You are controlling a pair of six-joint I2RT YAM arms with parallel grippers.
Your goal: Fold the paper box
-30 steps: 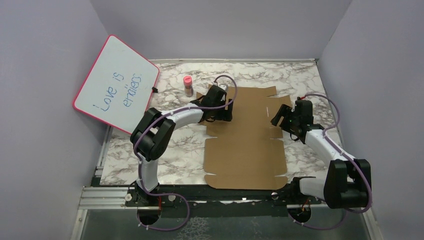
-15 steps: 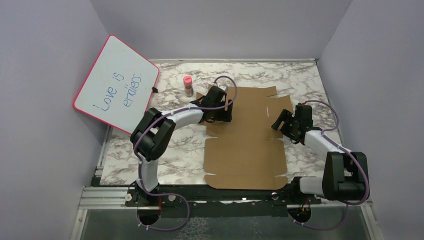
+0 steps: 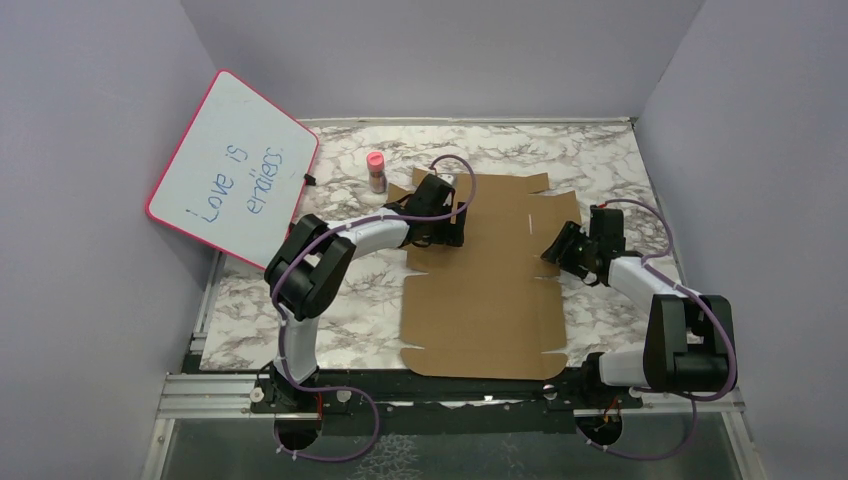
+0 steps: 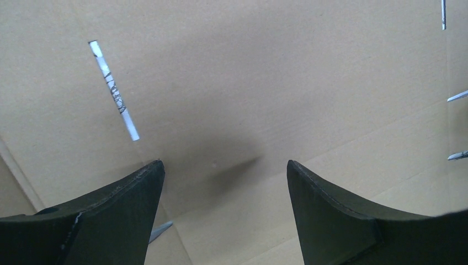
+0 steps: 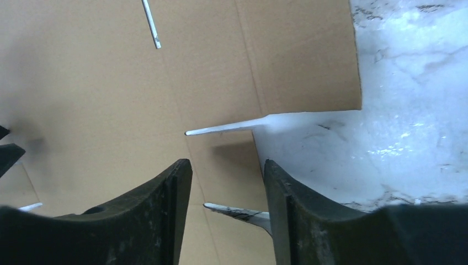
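The paper box [image 3: 490, 300] is a flat brown cardboard sheet with slits and flaps, lying on the marble table [image 3: 600, 160]. My left gripper [image 3: 452, 222] hovers over its far left part. In the left wrist view it [image 4: 223, 163] is open wide above bare cardboard [image 4: 248, 83], beside a slit. My right gripper [image 3: 556, 250] sits at the sheet's right edge. In the right wrist view it [image 5: 226, 163] is partly open, and its fingers straddle the small side tab [image 5: 232, 176] between two slits without clamping it.
A pink-framed whiteboard [image 3: 232, 165] leans against the left wall. A small pink-capped bottle [image 3: 376, 172] stands just beyond the sheet's far left corner. Bare marble [image 5: 408, 83] lies to the right of the sheet. Grey walls enclose the table.
My right gripper dropped and moved in to the sheet's right edge, and its jaws narrowed. The sheet slid slightly left. The left arm barely moved.
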